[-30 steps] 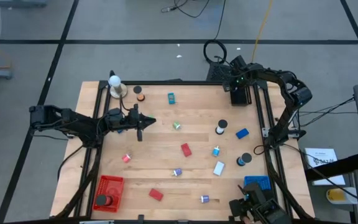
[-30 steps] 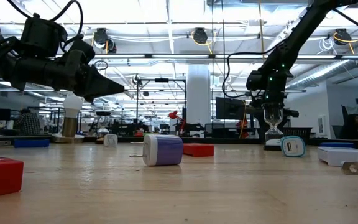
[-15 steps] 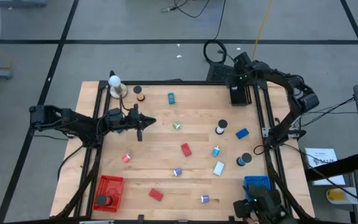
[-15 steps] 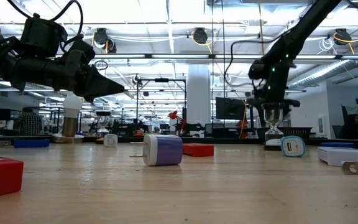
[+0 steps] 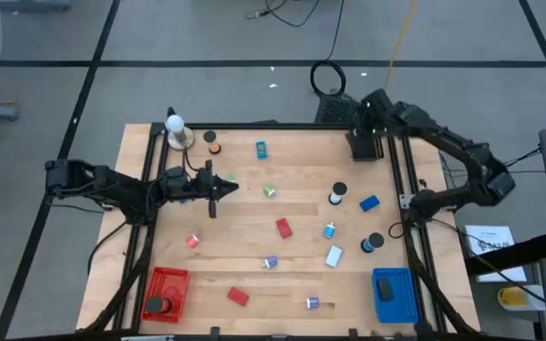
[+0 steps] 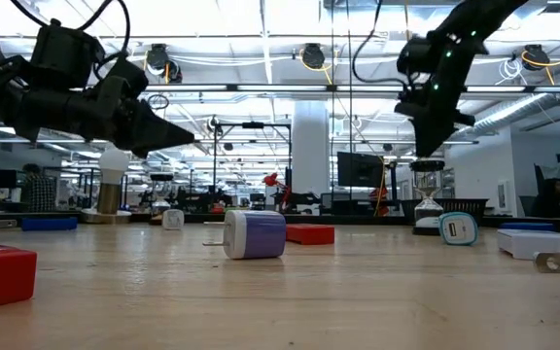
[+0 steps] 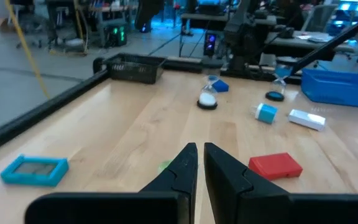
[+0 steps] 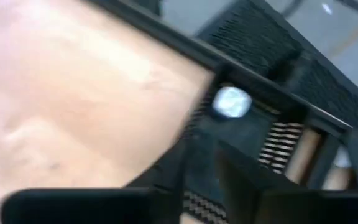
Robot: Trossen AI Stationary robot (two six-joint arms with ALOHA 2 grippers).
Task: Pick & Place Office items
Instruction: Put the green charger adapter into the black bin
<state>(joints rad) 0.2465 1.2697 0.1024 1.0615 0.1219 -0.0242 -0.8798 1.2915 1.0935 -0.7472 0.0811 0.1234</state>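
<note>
Right hand [image 5: 366,144] — now higher over black basket [image 5: 373,142], fingers near together, left hand [image 5: 224,187] unmoved, closed

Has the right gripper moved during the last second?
Yes. In the low view the right gripper has risen, now just above the hourglass it overlapped before.

floor: we see grey tiles [image 5: 207,85] with dark seams | ceiling: we see bright strip lights [image 6: 261,19] | behind: white column [image 6: 311,146], cluttered benches [image 6: 56,209]
</note>
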